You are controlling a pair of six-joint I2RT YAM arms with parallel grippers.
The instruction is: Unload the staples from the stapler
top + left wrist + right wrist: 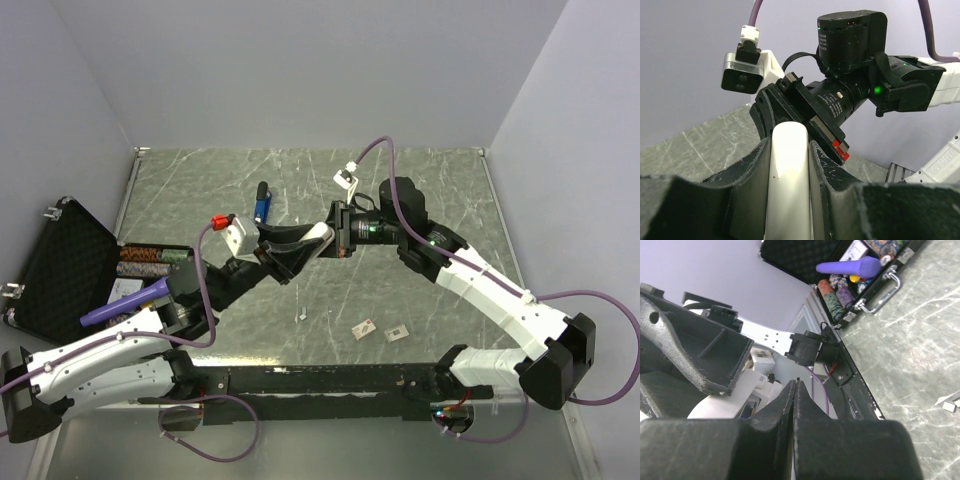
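The small white, rounded stapler is held up above the worktop (430, 180); likely light and stiff, best pinched across its sides. It is held by the left claw (788, 145); the right claw (795, 390) is clenched.

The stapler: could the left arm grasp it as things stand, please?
It already holds it. The left gripper is closed on the white stapler, so its jaws are occupied. The stapler is held well above the table.
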